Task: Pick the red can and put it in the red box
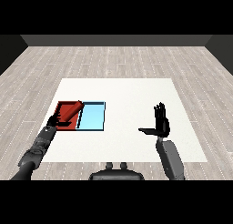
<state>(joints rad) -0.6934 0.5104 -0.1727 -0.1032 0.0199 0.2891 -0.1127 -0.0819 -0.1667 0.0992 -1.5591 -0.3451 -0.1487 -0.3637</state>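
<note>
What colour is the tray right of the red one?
Light blue, best seen in the head view.

I see even, soft light on the white table (132, 123) — no glare; the floor (113, 59) dims toward the back wall, and shadows are barely visible.

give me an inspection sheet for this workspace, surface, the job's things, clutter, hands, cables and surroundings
Surface: white table, mostly bare.
Job's things: red can lies tilted over the red tray, beside the left hand; whether it rests on the tray cannot be told. Light blue tray adjoins the red tray's right side.
Clutter: nothing seen.
Hands: left hand open beside the red can at the red tray's near edge; right hand open, fingers straight, thumb out, raised over bare table.
Cables: nothing seen.
Surroundings: grey wood-plank floor, dark wall behind.
</note>
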